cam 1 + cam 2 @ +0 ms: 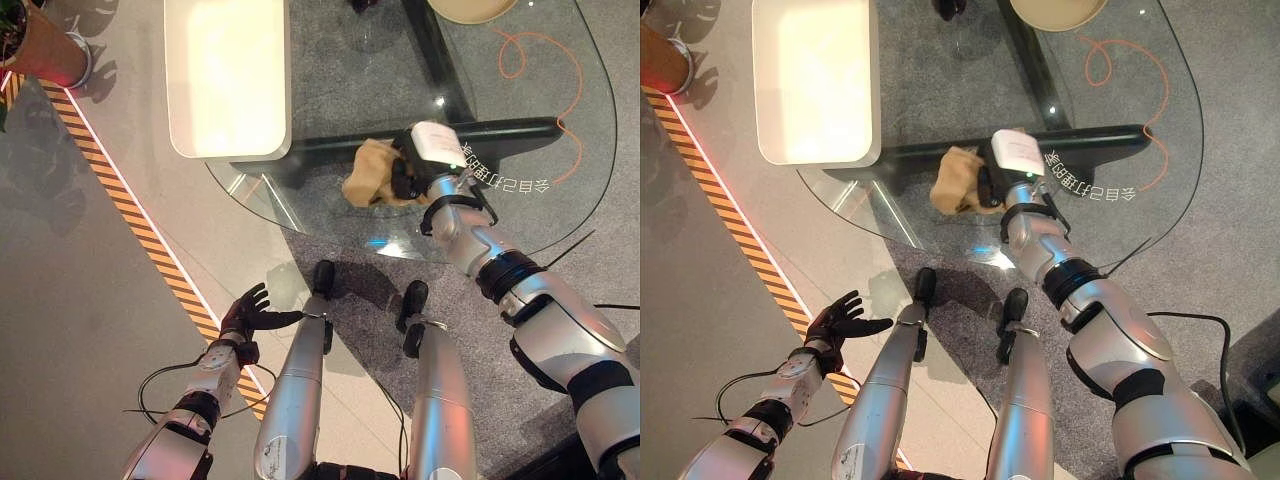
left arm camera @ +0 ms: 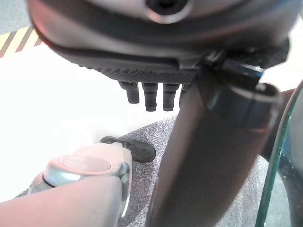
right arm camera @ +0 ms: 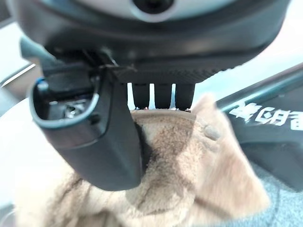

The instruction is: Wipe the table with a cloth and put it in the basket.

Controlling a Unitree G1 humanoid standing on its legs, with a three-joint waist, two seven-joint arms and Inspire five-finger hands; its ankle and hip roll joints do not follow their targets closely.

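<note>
Two hands in frame. Right hand (image 1: 408, 168) is on the glass table (image 1: 560, 215), fingers (image 3: 162, 97) curled down into a tan cloth (image 1: 372, 174) with the thumb against it, so it grips the cloth. Cloth is bunched up, lying on the glass near the table's near-left edge, just in front of the dark beam (image 1: 500, 133) that shows through the glass. Left hand (image 1: 250, 314) hangs low beside the table over the floor, fingers spread and straight, holding nothing. White rectangular tray (image 1: 225, 75) sits on the far-left part of the table, apart from the cloth. Yellow-black hazard stripe (image 1: 120, 205) runs along the floor on the left; a potted plant (image 1: 40, 45) stands beyond it.
</note>
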